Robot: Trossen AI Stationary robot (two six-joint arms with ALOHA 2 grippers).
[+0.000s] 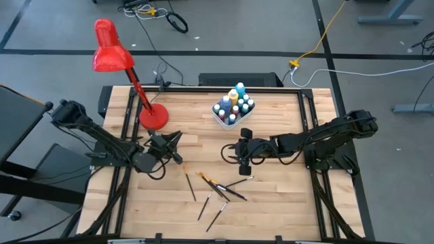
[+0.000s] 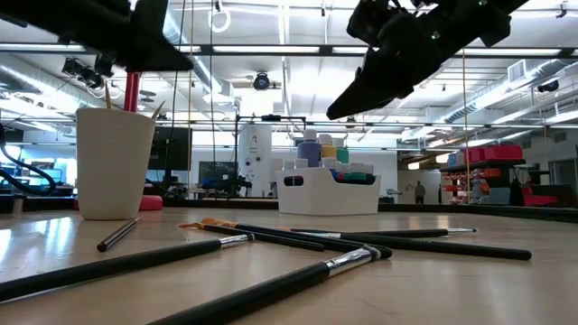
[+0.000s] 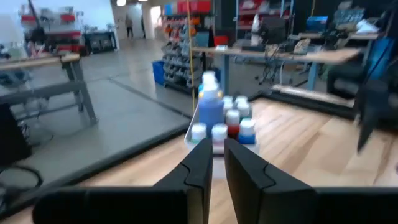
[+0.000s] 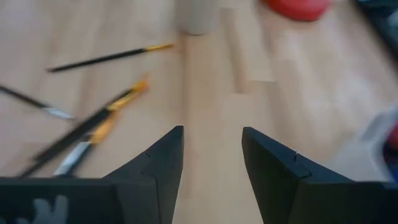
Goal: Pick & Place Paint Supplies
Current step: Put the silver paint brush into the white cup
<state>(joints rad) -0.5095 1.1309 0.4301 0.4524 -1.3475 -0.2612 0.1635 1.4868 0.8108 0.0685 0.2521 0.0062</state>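
Right tool point(image 1: 239, 153) is open and empty at desk centre: drop it square onto one paintbrush point(image 1: 238, 181) toward the near edge, then close. Left tool point(image 1: 175, 137) sits over the cup point(image 2: 114, 162), jaws barely parted, holding nothing I can see.

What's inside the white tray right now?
The white tray holds small paint bottles, standing upright and packed together, with white and blue caps and one taller blue bottle. The tray's wall hides their lower parts and its floor.
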